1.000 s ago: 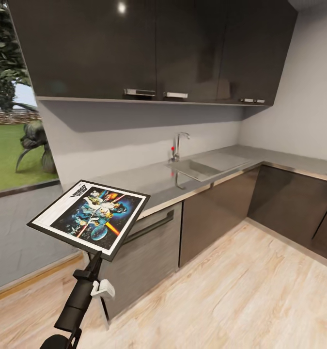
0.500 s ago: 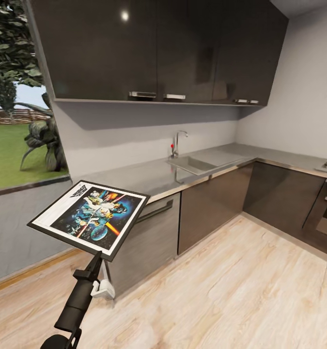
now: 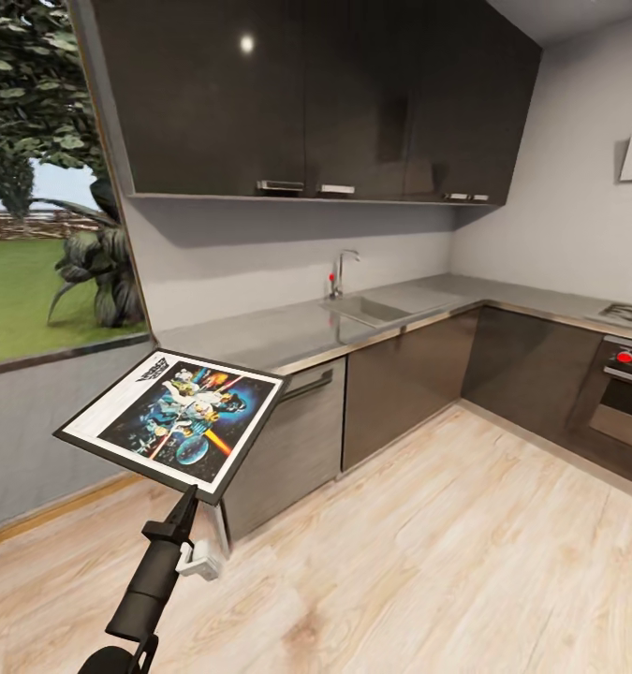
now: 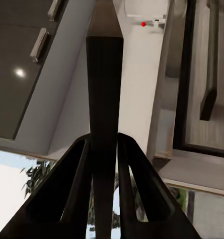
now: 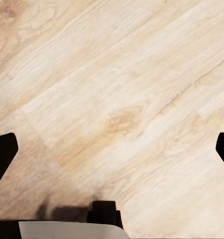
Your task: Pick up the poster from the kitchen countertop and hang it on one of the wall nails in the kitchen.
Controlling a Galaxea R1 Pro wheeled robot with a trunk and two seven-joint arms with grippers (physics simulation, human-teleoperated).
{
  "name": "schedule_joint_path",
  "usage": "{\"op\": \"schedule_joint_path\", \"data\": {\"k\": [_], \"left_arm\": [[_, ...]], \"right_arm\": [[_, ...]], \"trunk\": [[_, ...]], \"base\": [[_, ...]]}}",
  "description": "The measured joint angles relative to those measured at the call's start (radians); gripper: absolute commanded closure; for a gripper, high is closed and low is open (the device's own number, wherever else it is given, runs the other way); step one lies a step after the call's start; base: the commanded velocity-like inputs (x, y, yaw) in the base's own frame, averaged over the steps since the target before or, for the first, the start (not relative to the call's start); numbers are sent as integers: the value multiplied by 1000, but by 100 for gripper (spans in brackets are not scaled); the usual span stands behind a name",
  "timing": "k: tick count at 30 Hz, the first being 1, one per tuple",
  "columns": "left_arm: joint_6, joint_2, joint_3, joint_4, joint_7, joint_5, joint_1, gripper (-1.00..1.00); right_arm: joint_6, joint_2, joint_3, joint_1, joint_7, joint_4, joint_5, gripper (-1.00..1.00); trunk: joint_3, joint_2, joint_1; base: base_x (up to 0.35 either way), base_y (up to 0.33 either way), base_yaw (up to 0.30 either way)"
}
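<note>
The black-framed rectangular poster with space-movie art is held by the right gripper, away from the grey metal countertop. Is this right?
Not quite. The left gripper holds the black-framed rectangular poster, as the head view and left wrist view show. It is indeed away from the grey metal countertop; the right gripper is open over the wooden floor.

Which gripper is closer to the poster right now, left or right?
Left. The left gripper is shut on the poster, clamping its near edge. The right gripper is open, pointing down at the wooden floor, apart from it.
</note>
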Motion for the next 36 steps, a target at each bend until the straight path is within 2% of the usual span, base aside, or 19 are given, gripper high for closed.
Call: {"op": "schedule_joint_path", "data": {"k": [11,16,21,25,36], "left_arm": [[0,-1,-16,4,0,-1,0,100],[0,-2,-22,4,0,-1,0,100],[0,-2,-23,5,0,0,0,100],[1,-3,-44,7,0,-1,0,100],[2,-7,-154,24,-2,-2,0,100]], "right_arm": [[0,0,-1,0,0,0,0,-100],[0,0,-1,0,0,0,-1,-100],[0,0,-1,0,1,0,-1,-100],[0,0,-1,0,1,0,-1,-100],[0,0,-1,0,1,0,-1,-100]], "trunk": [[0,0,0],[0,0,0],[1,0,-1],[3,0,-1],[9,0,-1]], "base": [[-339,0,-7],[-309,0,-179],[-107,0,-272],[-16,0,-296],[-1,0,-300]]}}
